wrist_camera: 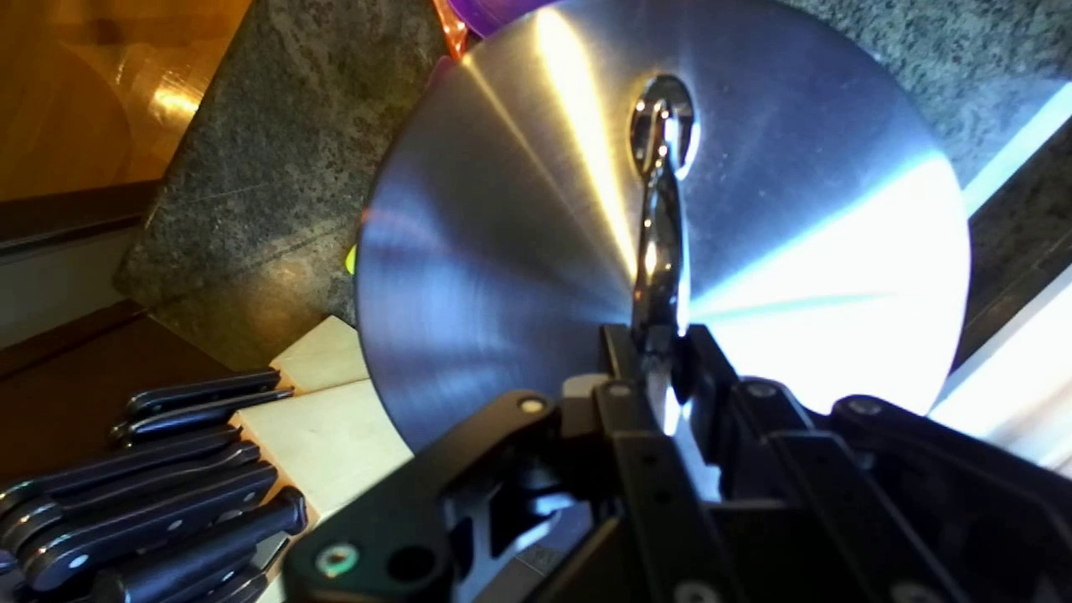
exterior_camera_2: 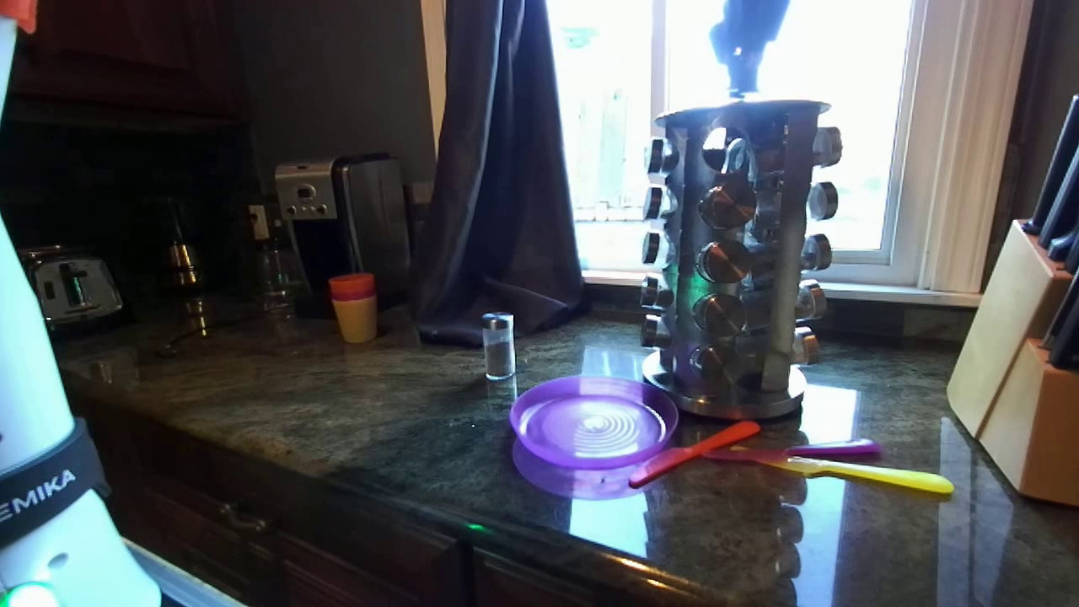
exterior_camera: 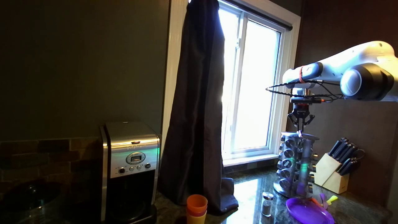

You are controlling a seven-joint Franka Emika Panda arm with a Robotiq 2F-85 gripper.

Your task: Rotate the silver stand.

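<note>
the pincer is clamped narrowly around the chrome handle atop the silver stand.

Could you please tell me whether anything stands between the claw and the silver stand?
Nothing visible does: in the wrist view, the claw directly straddles the handle on top of the silver stand.
</note>
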